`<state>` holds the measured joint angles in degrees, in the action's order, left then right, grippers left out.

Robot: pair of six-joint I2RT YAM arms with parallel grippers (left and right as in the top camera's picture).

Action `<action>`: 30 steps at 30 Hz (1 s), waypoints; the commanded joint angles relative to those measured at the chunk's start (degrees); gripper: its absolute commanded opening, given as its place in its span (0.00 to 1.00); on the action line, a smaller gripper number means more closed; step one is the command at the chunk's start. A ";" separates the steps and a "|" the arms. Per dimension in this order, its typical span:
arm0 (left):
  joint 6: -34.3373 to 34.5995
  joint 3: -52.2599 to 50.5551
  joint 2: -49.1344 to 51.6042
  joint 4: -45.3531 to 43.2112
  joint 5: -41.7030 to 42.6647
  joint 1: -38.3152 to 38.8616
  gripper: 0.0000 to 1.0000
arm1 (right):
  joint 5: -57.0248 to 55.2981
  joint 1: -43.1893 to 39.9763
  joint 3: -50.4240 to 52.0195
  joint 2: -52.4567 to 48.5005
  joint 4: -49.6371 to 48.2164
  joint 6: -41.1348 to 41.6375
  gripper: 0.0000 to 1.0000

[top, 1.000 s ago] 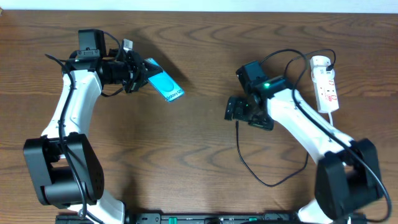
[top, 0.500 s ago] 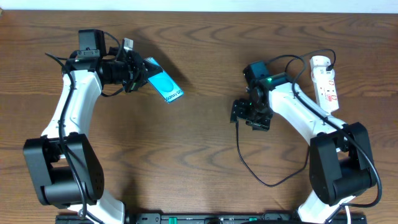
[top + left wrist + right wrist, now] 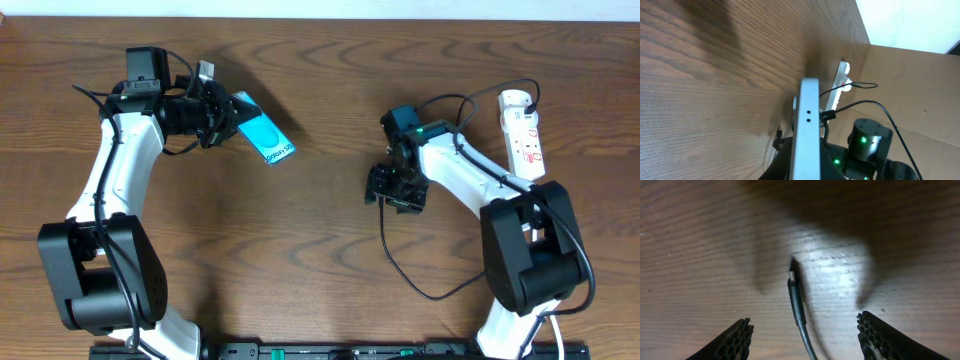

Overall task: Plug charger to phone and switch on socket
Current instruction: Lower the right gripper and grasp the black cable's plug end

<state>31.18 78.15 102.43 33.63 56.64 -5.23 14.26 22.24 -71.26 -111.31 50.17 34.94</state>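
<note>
Up toward the far-left corner of the table (image 3: 320,70), the left gripper (image 3: 225,118) is clenched on the phone (image 3: 267,140), gripping it by one end. The handset is raised and tilted, with its cyan screen angled out toward the middle of the wood. The left wrist view shows the phone (image 3: 805,125) edge-on, a pale slim edge with the socket (image 3: 840,85) beyond it. The socket (image 3: 524,135) lies by the far-right corner, running along the right edge, red switches showing, a black lead at its far end. Right of centre, the right gripper (image 3: 385,188) hangs low over the wood with nothing held. In its own camera the fingers (image 3: 737,339) are spread wide. The connector tip (image 3: 791,276) of the charger (image 3: 434,297) lies between them, touching neither. From there the cable loops toward the near edge and curls back under the right arm.
</note>
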 commanded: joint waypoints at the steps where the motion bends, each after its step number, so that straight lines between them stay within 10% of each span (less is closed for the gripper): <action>1: -0.98 -0.11 -0.57 -0.26 1.11 -0.15 0.07 | 0.24 0.70 -0.26 -2.51 -0.48 0.70 0.65; 30: -0.98 -0.09 -0.57 -0.24 1.14 -0.15 0.07 | -3.34 2.99 -0.26 -3.17 -0.37 2.78 0.41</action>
<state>31.18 78.15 102.43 33.47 56.64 -5.23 13.04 24.53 -71.57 -112.49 49.65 36.64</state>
